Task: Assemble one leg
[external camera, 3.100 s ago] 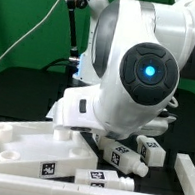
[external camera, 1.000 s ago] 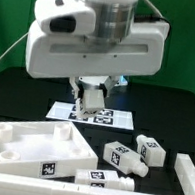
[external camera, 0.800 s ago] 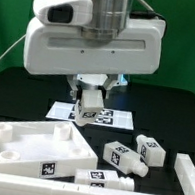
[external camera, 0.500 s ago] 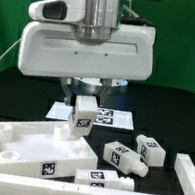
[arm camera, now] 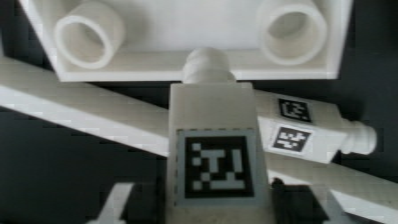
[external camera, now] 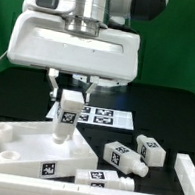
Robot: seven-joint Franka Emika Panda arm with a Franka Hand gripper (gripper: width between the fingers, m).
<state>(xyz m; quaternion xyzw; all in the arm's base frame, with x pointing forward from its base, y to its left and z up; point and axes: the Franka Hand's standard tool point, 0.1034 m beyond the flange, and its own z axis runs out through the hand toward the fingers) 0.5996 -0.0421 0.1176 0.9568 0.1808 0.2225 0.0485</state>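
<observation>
Closest to me, at the front of the black surface [external camera: 13,108], one spare post [external camera: 113,181] lies on its side just beside the near right corner of the big white tray-like panel [external camera: 19,134]. The panel sits on the exterior view's left, open side up, with a square tag on its front wall and a round recess showing in its near corner.

A little further back, to the exterior view's right of the panel, two more loose posts [external camera: 120,157] [external camera: 150,149] lie near each other, tags showing. A white bar [external camera: 185,171] runs along the surface's edge beyond them on that side.

Above the panel's far right part hangs the leg [external camera: 64,123], the thing that matters here. The hand [external camera: 70,104] has it clamped by its upper end, the jaws closed in just to the post's width. The leg is tilted, its narrower round end lowest and leaning toward the exterior view's left. I cannot tell whether that tip touches the panel or hangs just above it.

From the wrist view the leg [arm camera: 217,130] fills the middle, its tag facing the camera, and its narrow end points at the panel [arm camera: 178,60] between two round recesses. One loose post [arm camera: 311,132] lies just beside it.

Behind the hand, the marker board [external camera: 101,114] lies flat on the surface. The arm's bulky white body [external camera: 73,46] looms over everything, with a green backdrop [external camera: 179,47] behind it.
</observation>
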